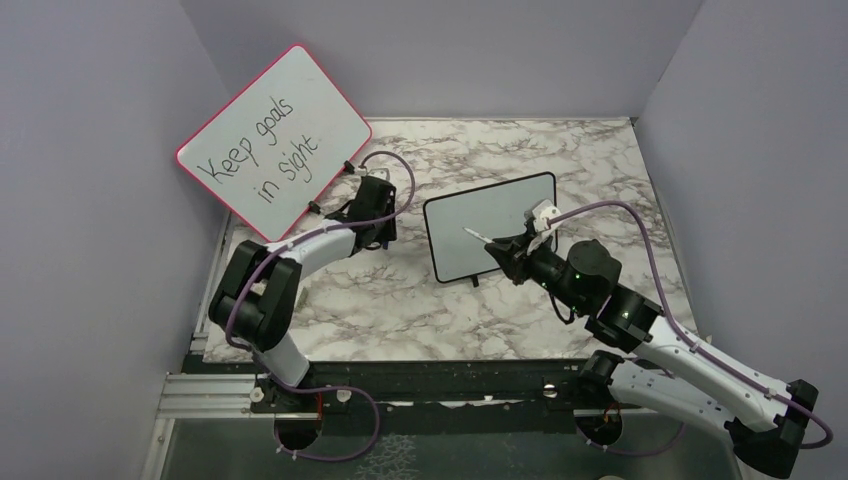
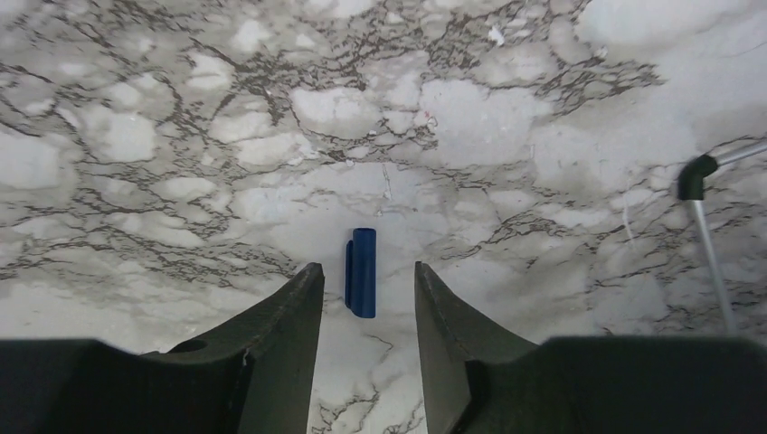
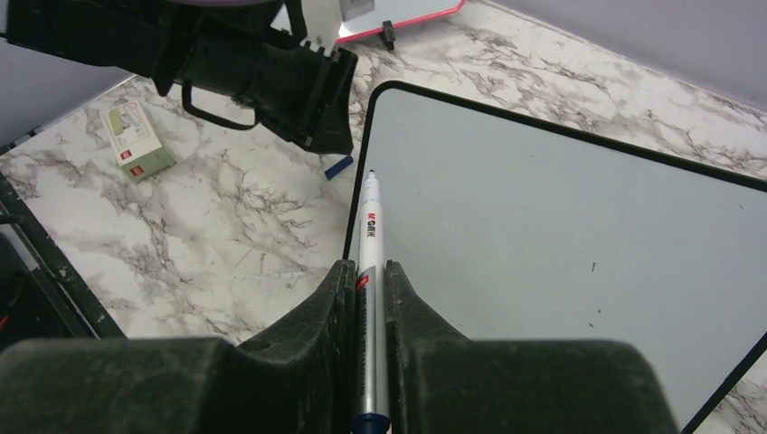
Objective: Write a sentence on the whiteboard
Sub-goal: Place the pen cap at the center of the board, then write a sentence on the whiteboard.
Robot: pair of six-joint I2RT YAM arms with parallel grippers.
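Table (image 1: 400,310), marbled top.

- The only container-like item is 1 small pale green box (image 3: 136,143), lying flat on the table well to the left of the whiteboard. Its contents are not showing.
- The whiteboard (image 1: 460,255) is standing upright on the table right of centre, turned slightly askew. A thin black frame with rounded corners is running around it.
- In the right wrist view the whiteboard (image 3: 561,235) surface is showing plain pale grey, with a few tiny dark specks toward the right.
- The right gripper (image 3: 366,267) is clamping a silver-white marker (image 3: 371,226) tightly between its 2 fingers. The marker's uncapped tip is pointing at the board just inside the left frame edge. I cannot tell whether the tip is touching.
- From above, the right gripper (image 1: 497,248) is hanging in front of the middle of the board, with the marker (image 1: 478,235) angling up and left.
- The left gripper (image 2: 362,267) is hovering low over bare table just left of the board, fingers standing apart.
- 1 blue cap (image 2: 362,253) is lying on the marble between the left fingers, with a gap showing on each side.
- The same cap (image 3: 337,166) is sitting just beside the board's left edge.
- A larger red-framed board (image 1: 275,140) is leaning at the far left, bearing black handwriting: "Keep goals in sight".
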